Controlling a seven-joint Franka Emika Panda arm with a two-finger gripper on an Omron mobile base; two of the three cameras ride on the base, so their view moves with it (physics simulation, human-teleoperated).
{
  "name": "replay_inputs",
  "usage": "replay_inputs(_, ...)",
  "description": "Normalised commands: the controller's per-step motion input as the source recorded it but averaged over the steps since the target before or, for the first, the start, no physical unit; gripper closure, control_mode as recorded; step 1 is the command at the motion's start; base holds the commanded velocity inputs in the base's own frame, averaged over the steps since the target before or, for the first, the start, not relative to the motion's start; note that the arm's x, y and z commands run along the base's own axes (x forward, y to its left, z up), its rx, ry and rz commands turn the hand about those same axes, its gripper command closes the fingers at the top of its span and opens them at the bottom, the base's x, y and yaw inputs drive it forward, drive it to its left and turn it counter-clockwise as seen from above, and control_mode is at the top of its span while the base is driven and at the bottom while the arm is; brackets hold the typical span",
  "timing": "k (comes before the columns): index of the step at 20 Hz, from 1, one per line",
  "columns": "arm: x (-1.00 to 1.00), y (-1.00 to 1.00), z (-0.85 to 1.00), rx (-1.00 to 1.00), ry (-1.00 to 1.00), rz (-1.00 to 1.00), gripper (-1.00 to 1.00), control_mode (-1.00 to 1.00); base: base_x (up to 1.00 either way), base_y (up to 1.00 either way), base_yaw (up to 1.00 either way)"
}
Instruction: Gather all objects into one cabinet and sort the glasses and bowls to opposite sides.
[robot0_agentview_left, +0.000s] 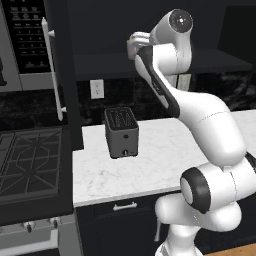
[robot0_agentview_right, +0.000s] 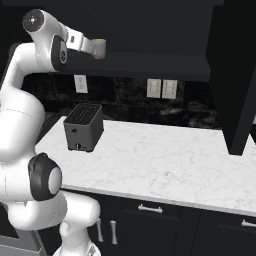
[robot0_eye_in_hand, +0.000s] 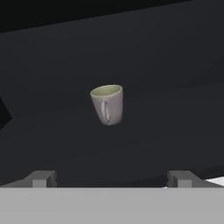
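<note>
a white marble countertop (robot0_agentview_left: 150, 160) carries a black two-slot metal toaster (robot0_agentview_left: 121, 132) near its back. a pale cream cup with a handle (robot0_eye_in_hand: 107, 104) stands on the dark cabinet shelf (robot0_eye_in_hand: 166, 131).

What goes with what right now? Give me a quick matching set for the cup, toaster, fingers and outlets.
Things:
1. cup
2. toaster
3. fingers
4. outlets

Places or states:
A. on the white marble counter
B. spread wide apart, holding nothing
C. on the dark backsplash wall
D. pale, on the dark cabinet shelf, ahead of the hand

Pairs: 1-D, 2-A, 3-B, 4-C
</note>
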Motion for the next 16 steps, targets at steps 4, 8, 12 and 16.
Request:
replay_inputs(4,0.41,0.0,-0.09,-0.02,0.0,0.0,-1.0,-1.0,0.0,0.0,0.0)
replay_inputs(8,0.39,0.0,0.0,0.0,0.0,0.0,-1.0,-1.0,0.0,0.0,0.0)
replay_inputs(12,0.33,0.0,0.0,0.0,0.0,0.0,-1.0,-1.0,0.0,0.0,0.0)
replay_inputs(16,0.25,0.0,0.0,0.0,0.0,0.0,-1.0,-1.0,0.0,0.0,0.0)
